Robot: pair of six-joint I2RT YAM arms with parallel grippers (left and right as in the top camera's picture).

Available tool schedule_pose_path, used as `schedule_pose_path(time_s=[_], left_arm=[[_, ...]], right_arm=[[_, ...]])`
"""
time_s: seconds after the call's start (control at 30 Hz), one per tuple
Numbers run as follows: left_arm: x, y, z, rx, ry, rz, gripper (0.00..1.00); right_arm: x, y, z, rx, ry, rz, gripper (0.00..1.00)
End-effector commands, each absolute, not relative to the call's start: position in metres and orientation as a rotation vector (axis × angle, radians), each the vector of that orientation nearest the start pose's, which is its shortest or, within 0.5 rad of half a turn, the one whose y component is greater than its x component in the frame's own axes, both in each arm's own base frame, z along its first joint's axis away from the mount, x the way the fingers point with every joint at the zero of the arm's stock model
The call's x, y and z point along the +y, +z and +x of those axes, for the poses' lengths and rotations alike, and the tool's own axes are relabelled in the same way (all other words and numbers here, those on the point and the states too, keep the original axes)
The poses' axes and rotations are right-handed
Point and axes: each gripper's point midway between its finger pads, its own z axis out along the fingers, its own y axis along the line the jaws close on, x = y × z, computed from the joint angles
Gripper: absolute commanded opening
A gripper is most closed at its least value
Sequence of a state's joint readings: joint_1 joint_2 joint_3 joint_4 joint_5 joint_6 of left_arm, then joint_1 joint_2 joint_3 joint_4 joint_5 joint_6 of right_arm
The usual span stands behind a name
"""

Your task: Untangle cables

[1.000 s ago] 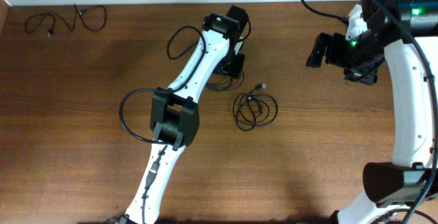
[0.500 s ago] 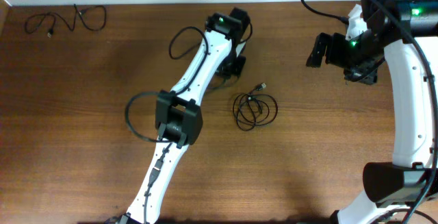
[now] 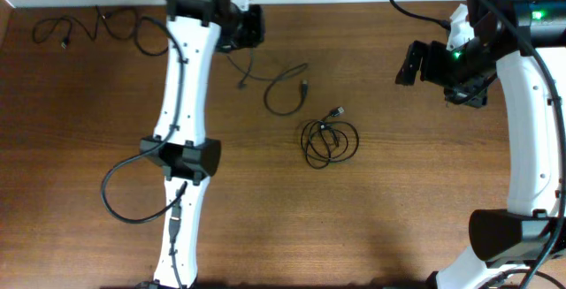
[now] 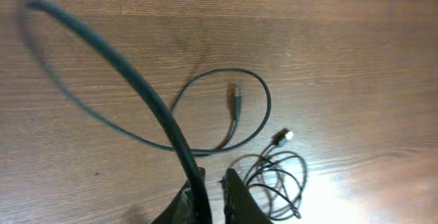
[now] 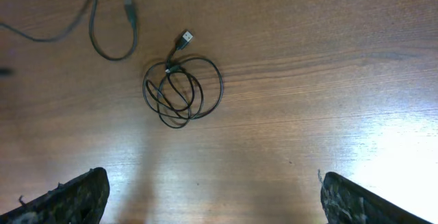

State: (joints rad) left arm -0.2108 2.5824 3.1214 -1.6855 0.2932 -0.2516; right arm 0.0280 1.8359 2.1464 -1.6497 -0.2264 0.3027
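A small coil of black cable with a silver-tipped plug lies at the table's middle. A second black cable runs as an open loop from my left gripper towards the coil, apart from it. A third cable lies at the back left. In the left wrist view my left gripper is shut on the second cable, with the coil just to the right. My right gripper is wide open and empty, high at the right. Its view shows the coil and the loop.
The wooden table fills the view, with a pale wall edge along the back. My left arm stretches from the front edge to the back left. The thicker arm cable loops beside its elbow.
My left arm has swung from beside the coil to the back left, dragging one cable out into a separate loop. The coil and the right arm have not moved.
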Motion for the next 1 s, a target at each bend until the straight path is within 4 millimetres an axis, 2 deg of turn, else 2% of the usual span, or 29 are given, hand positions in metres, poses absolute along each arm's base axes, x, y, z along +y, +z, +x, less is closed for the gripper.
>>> schedule_pose_path(time_s=[0.0, 0.03, 0.07, 0.1, 0.13, 0.17, 0.2, 0.23, 0.3, 0.33, 0.37, 0.4, 0.43, 0.47, 0.57, 0.6, 0.67, 0.77, 0.83, 0.87, 0.97], left_arm=[[-0.141, 0.243, 0.499, 2.684, -0.645, -0.025, 0.11], [-0.124, 0.241, 0.503, 2.681, -0.617, -0.072, 0.09], [-0.109, 0.241, 0.507, 2.675, -0.608, -0.111, 0.18], [-0.098, 0.241, 0.509, 2.671, -0.600, -0.140, 0.22], [-0.081, 0.238, 0.512, 2.673, -0.556, -0.183, 0.37], [-0.073, 0.234, 0.513, 2.682, -0.528, -0.203, 0.58], [-0.072, 0.230, 0.513, 2.696, -0.520, -0.178, 0.90], [-0.071, 0.225, 0.513, 2.713, -0.510, -0.182, 0.99], [-0.078, 0.211, 0.510, 2.764, -0.504, -0.177, 0.99], [-0.088, 0.201, 0.506, 2.801, -0.502, -0.122, 0.95], [-0.096, 0.196, 0.504, 2.817, -0.492, -0.021, 0.92], [-0.109, 0.188, 0.499, 2.832, -0.479, 0.132, 0.93], [-0.123, 0.179, 0.497, 2.851, -0.454, 0.200, 0.98], [-0.136, 0.172, 0.503, 2.835, -0.409, 0.246, 0.98], [-0.156, 0.155, 0.531, 2.746, -0.223, 0.321, 0.99], [-0.164, 0.149, 0.533, 2.726, -0.172, 0.409, 0.99], [-0.173, 0.141, 0.533, 2.702, -0.119, 0.556, 0.99], [-0.159, 0.120, 0.539, 2.721, 0.054, 0.556, 1.00], [-0.154, 0.110, 0.540, 2.741, 0.064, 0.550, 0.65], [-0.153, 0.110, 0.541, 2.737, 0.064, 0.544, 0.55], [-0.153, 0.110, 0.543, 2.730, 0.063, 0.540, 0.44]], right_arm=[[0.052, 0.267, 0.357, 2.901, 0.393, 0.341, 0.98], [0.052, 0.267, 0.357, 2.902, 0.393, 0.341, 0.98], [0.052, 0.265, 0.357, 2.907, 0.392, 0.342, 0.98], [0.052, 0.264, 0.358, 2.911, 0.392, 0.341, 0.98], [0.056, 0.261, 0.360, 2.919, 0.392, 0.329, 0.98], [0.059, 0.259, 0.361, 2.922, 0.394, 0.316, 0.98], [0.064, 0.256, 0.363, 2.928, 0.395, 0.298, 0.98], [0.069, 0.253, 0.365, 2.935, 0.397, 0.279, 0.98], [0.082, 0.245, 0.367, 2.964, 0.398, 0.234, 0.98], [0.090, 0.240, 0.368, 2.977, 0.399, 0.208, 0.98], [0.094, 0.237, 0.370, 2.984, 0.399, 0.194, 0.98], [0.100, 0.234, 0.372, 2.986, 0.401, 0.174, 0.98], [0.105, 0.232, 0.374, 2.984, 0.404, 0.155, 0.98], [0.109, 0.232, 0.374, 2.982, 0.406, 0.136, 0.98], [0.112, 0.231, 0.370, 3.000, 0.402, 0.123, 0.98], [0.112, 0.231, 0.367, 3.010, 0.399, 0.124, 0.98], [0.112, 0.230, 0.367, 3.009, 0.394, 0.123, 0.98], [0.113, 0.231, 0.368, 3.008, 0.396, 0.120, 0.98], [0.113, 0.231, 0.368, 3.007, 0.396, 0.120, 0.98], [0.113, 0.231, 0.368, 3.007, 0.396, 0.120, 0.98], [0.113, 0.231, 0.368, 3.007, 0.396, 0.121, 0.98]])
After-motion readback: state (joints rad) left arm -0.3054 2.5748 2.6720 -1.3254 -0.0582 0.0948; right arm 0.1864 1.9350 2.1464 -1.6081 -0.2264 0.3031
